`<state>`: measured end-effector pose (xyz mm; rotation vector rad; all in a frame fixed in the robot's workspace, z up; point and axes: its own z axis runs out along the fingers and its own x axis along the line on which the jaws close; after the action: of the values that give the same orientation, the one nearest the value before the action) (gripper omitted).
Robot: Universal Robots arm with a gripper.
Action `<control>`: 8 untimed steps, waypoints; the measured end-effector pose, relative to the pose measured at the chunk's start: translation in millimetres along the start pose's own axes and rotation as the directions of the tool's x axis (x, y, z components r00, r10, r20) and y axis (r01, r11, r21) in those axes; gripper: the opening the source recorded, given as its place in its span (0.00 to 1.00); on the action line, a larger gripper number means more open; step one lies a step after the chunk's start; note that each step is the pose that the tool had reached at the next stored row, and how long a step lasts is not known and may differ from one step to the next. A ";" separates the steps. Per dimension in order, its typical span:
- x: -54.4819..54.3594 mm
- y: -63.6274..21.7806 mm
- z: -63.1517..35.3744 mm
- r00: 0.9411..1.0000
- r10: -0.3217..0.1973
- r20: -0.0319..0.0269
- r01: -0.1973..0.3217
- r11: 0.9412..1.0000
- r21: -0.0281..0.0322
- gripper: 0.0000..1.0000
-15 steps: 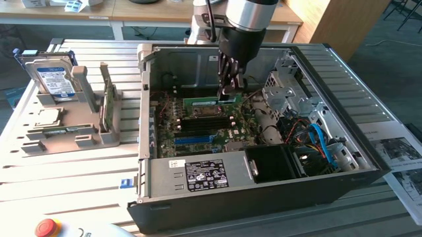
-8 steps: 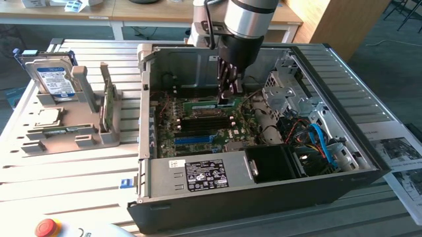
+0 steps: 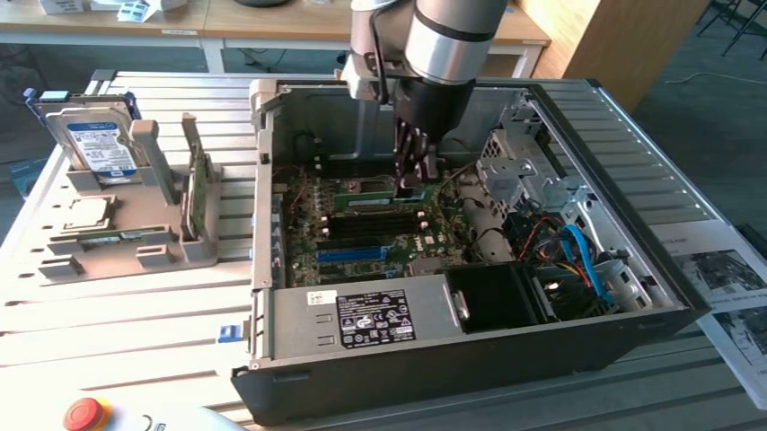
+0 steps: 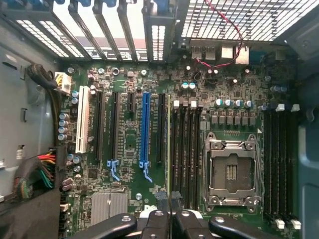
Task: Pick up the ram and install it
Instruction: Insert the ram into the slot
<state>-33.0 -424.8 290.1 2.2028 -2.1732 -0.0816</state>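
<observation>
1. Reaching down into the open black desktop computer case (image 3: 480,359), the arm's black two-fingered gripper (image 3: 414,184) (image 4: 169,203) hangs low over the green motherboard (image 3: 305,233).
2. Its jaws are pressed together on the ram (image 4: 168,149), a long thin green circuit-board stick seen edge-on in the wrist view.
3. The ram runs parallel to the four black memory slots (image 4: 187,149), just beside the outermost one, between them and the long blue slot (image 4: 145,129); whether it touches the board cannot be told.
4. Outside the case, toward the exterior view's left, a silver blue-labelled hard drive (image 3: 99,144) stands upright in a grey holder (image 3: 180,244).
</observation>
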 end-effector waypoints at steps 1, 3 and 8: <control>0.0 -0.1 1.8 1.000 0.000 0.000 0.000 1.000 0.000 0.12; 0.0 -0.4 5.4 1.000 0.001 0.000 -0.001 1.000 0.000 0.12; 0.1 -1.0 14.4 1.000 0.001 0.000 -0.001 1.000 0.000 0.12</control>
<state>-33.0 -424.8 275.7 2.2011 -2.1748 -0.0815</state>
